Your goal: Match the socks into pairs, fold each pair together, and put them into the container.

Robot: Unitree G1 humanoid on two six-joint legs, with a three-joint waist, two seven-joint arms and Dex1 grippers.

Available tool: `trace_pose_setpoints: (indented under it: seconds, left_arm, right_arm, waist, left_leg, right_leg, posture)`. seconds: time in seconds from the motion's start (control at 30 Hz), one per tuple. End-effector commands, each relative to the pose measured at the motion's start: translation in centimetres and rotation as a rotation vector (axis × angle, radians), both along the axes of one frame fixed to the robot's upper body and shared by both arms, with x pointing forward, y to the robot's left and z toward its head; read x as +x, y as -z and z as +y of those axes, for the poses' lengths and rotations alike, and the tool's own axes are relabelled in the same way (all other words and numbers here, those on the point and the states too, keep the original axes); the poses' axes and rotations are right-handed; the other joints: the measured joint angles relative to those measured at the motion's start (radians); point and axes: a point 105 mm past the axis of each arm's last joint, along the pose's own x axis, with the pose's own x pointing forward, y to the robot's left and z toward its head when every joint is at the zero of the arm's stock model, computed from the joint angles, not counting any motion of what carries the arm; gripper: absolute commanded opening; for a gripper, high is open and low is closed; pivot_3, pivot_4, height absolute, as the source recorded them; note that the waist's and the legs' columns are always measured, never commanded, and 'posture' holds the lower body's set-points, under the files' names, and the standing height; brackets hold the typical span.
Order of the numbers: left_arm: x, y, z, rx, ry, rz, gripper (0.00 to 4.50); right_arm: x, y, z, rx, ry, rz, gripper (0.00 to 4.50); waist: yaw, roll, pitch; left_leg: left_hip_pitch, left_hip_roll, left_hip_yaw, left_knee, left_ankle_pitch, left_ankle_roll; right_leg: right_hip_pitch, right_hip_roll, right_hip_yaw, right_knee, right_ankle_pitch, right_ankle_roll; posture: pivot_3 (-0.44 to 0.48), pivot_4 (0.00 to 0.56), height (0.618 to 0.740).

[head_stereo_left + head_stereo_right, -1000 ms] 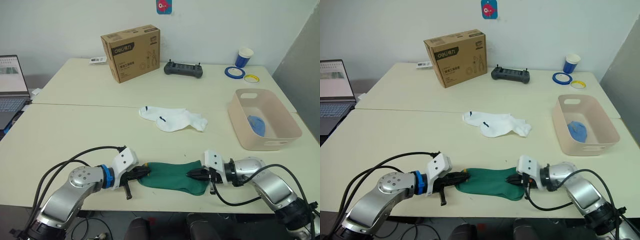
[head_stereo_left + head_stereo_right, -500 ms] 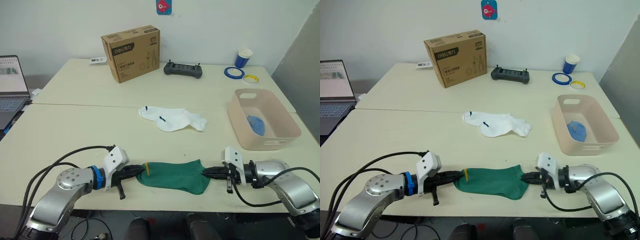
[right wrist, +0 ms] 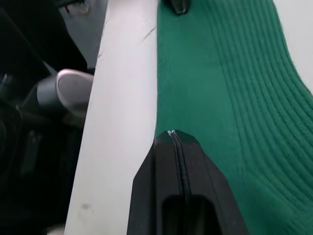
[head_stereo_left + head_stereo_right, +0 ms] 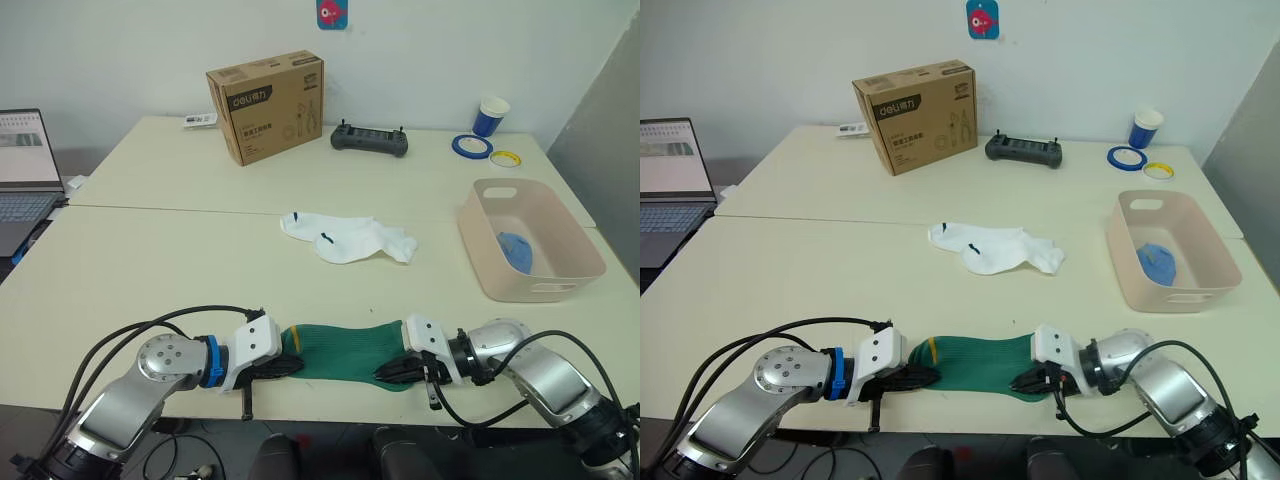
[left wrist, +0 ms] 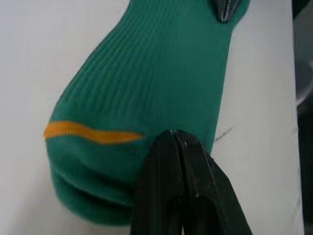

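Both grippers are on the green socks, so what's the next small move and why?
Probably slide both grippers outward to smooth the fabric: the left gripper and right gripper each rest shut on top of the green socks, which lie flat near the table's front edge.

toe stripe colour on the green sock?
Orange-yellow stripe across the green sock; clearest in the left wrist view.

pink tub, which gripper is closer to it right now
Right. The right gripper sits at the green sock's end on the container's side; the left gripper is at the sock's far end.
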Motion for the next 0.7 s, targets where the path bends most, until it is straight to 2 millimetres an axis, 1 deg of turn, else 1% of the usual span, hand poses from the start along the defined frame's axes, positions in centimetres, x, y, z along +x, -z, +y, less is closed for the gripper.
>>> trace_pose_setpoints:
  seconds: [0.03, 0.17, 0.23, 0.3, 0.37, 0.43, 0.5, 0.6, 0.7]
  left_arm:
    - [0.5, 0.6, 1.8, 0.057, -0.063, -0.001, 0.04]
    - [0.5, 0.6, 2.1, 0.031, -0.103, 0.003, 0.04]
    - [0.5, 0.1, 2.0, -0.003, -0.113, 0.009, 0.04]
    - [0.5, -1.0, 1.4, -0.073, -0.115, 0.01, 0.04]
    - [0.6, -2.2, 0.9, -0.147, -0.115, 0.014, 0.04]
    - [0.8, -3.3, 0.4, -0.199, -0.107, 0.005, 0.04]
    - [1.3, -3.5, 0.2, -0.212, -0.112, -0.01, 0.04]
    - [2.5, -2.9, -0.4, -0.188, -0.127, -0.032, 0.04]
    - [3.3, -2.2, -0.6, -0.168, -0.137, -0.031, 0.04]
  right_arm:
    - [-0.4, 0.0, -1.7, -0.036, 0.009, -0.015, 0.0]
    - [-0.6, 0.0, -3.0, -0.029, 0.059, -0.002, 0.0]
    - [-0.8, -0.1, -3.4, -0.031, 0.062, 0.001, 0.0]
    - [-0.8, -0.9, -3.5, -0.003, 0.071, 0.006, 0.0]
    - [-0.6, -2.2, -3.1, 0.056, 0.091, 0.019, 0.0]
    - [0.0, -3.5, -2.3, 0.127, 0.105, 0.006, 0.0]
    - [0.9, -4.2, -1.5, 0.177, 0.128, -0.014, 0.0]
    - [3.0, -3.4, -0.2, 0.178, 0.183, -0.099, 0.0]
    - [4.5, -2.2, 0.5, 0.14, 0.208, -0.168, 0.0]
  waist:
    - [0.0, 0.0, 0.0]
    - [0.0, 0.0, -0.001]
    - [0.0, 0.0, -0.001]
    - [0.0, 0.0, -0.001]
    - [0.0, 0.0, 0.0]
    - [0.0, -0.001, 0.0]
    - [0.0, -0.001, 0.0]
    - [0.0, -0.001, 0.0]
    - [0.0, -0.001, 0.0]
  left_leg:
    - [0.0, 0.0, 0.0, 0.0, 0.0, 0.0]
    - [0.001, 0.0, 0.0, 0.0, 0.0, 0.0]
    - [0.001, 0.0, 0.0, 0.0, 0.0, 0.0]
    - [0.001, 0.0, 0.0, 0.0, 0.0, 0.0]
    - [0.001, 0.0, 0.0, 0.001, 0.0, 0.0]
    - [0.0, 0.0, 0.0, 0.001, 0.0, 0.0]
    - [0.0, 0.0, 0.0, 0.001, 0.0, 0.0]
    - [0.0, 0.0, -0.001, 0.0, 0.0, 0.0]
    - [-0.001, -0.001, 0.0, 0.001, 0.0, 0.0]
  right_leg:
    - [0.0, 0.0, 0.0, 0.0, 0.0, 0.0]
    - [0.0, 0.0, 0.0, 0.0, 0.0, 0.0]
    - [0.0, 0.0, 0.0, 0.0, 0.0, 0.0]
    - [0.0, 0.0, 0.0, 0.0, 0.0, 0.0]
    - [0.0, 0.0, 0.0, 0.0, 0.0, 0.0]
    - [0.001, 0.0, 0.0, 0.001, 0.001, 0.0]
    - [0.001, 0.0, 0.0, 0.001, 0.001, 0.0]
    - [0.001, 0.001, -0.001, 0.001, 0.001, 0.001]
    - [0.001, 0.001, 0.0, 0.001, 0.001, 0.001]
  posture:
    - [0.0, 0.15, 0.74]
    - [0.0, 0.15, 0.74]
    - [0.0, 0.15, 0.74]
    - [0.0, 0.15, 0.74]
    - [0.0, 0.15, 0.74]
    - [0.0, 0.15, 0.74]
    - [0.0, 0.15, 0.74]
    - [0.0, 0.15, 0.74]
    - [0.0, 0.15, 0.74]
